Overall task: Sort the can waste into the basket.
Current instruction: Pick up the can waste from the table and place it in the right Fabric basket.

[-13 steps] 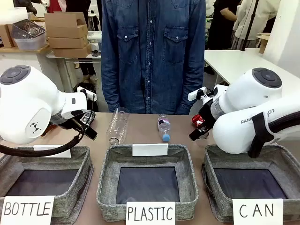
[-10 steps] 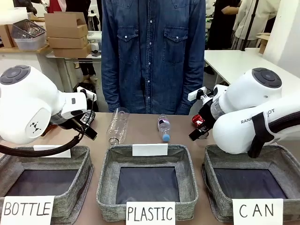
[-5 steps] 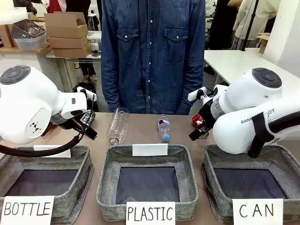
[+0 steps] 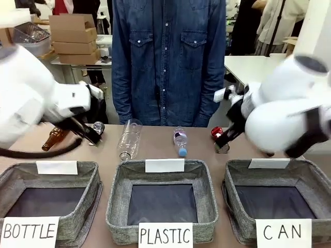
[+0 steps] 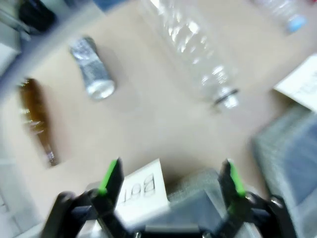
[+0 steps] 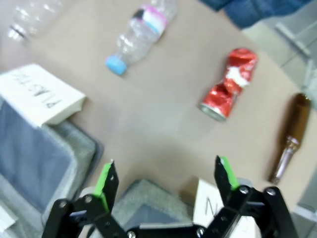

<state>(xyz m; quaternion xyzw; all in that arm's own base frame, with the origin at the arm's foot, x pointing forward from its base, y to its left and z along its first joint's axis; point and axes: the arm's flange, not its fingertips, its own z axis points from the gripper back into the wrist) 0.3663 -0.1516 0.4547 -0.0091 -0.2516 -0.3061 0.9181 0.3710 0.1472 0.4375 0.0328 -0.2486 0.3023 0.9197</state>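
Three grey woven baskets stand on the table (image 4: 155, 151): the BOTTLE basket (image 4: 93, 192), the PLASTIC basket (image 4: 115, 197) and the CAN basket (image 4: 231, 197) (six lettered signs, then, as the three white tags on the far rims bear the names as well). Six pieces of waste lie beyond them. There are two dented cans, the red can (image 4: 216, 133) and the silver can (image 4: 98, 127). There are two clear plastic bottles, the large clear bottle (image 4: 129, 138) and the small blue-capped bottle (image 4: 180, 139). There are two brown glass bottles, the left brown bottle (image 4: 53, 138) and the right brown bottle (image 6: 289, 136). One person (image 4: 168, 62) stands at the far side.
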